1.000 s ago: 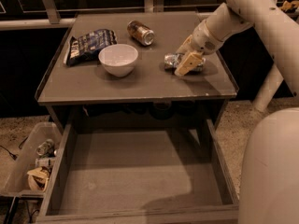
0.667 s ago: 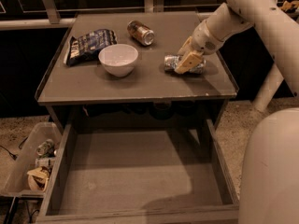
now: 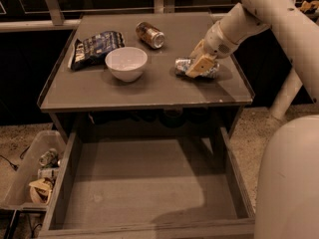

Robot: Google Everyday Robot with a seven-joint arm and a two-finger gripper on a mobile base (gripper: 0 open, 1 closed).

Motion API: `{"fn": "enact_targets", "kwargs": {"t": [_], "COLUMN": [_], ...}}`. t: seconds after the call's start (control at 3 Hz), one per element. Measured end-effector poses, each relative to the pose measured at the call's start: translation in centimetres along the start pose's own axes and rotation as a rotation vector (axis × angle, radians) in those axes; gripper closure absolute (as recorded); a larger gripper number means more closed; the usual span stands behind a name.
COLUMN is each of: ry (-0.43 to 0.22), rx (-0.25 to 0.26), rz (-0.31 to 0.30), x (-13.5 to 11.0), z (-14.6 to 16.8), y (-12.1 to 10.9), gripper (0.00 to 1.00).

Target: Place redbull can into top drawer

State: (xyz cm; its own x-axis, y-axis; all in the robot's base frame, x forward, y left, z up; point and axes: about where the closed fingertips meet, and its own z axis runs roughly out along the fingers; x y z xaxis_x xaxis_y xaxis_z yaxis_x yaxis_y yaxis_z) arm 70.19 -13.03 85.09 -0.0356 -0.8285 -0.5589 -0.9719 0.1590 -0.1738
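The redbull can (image 3: pixel 182 66), silvery and crinkled, lies on its side on the right part of the tabletop (image 3: pixel 149 91). My gripper (image 3: pixel 199 63) comes down from the upper right and sits right at the can, covering its middle. The can rests on the table. The top drawer (image 3: pixel 144 183) is pulled out wide below the table's front edge, and its flat grey bottom is bare.
A white bowl (image 3: pixel 126 62) stands left of the can. A gold-brown can (image 3: pixel 150 35) lies behind it, and a dark chip bag (image 3: pixel 94 48) lies at the far left. A bin with trash (image 3: pixel 30 173) sits on the floor left of the drawer.
My gripper has shifted only slightly at the redbull can. The can still lies on the table in about the same spot.
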Motion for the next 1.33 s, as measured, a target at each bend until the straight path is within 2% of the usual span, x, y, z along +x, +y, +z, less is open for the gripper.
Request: {"fn": "enact_targets", "kwargs": {"t": [0.33,0.67,1.0,1.33], "ry": [0.023,0.013,-0.003,-0.026], "rx": [0.009,0.043,0.115,0.177], "rz": [-0.010,-0.033,-0.073,-0.095], "x": [-0.1,-0.8,-2.0,-2.6], "z": [-0.9,-3.5,-7.8,-11.1], "y": [1.0,2.8,6.0,10.9], "gripper": [1.00,1.00,1.00,1.00]}}
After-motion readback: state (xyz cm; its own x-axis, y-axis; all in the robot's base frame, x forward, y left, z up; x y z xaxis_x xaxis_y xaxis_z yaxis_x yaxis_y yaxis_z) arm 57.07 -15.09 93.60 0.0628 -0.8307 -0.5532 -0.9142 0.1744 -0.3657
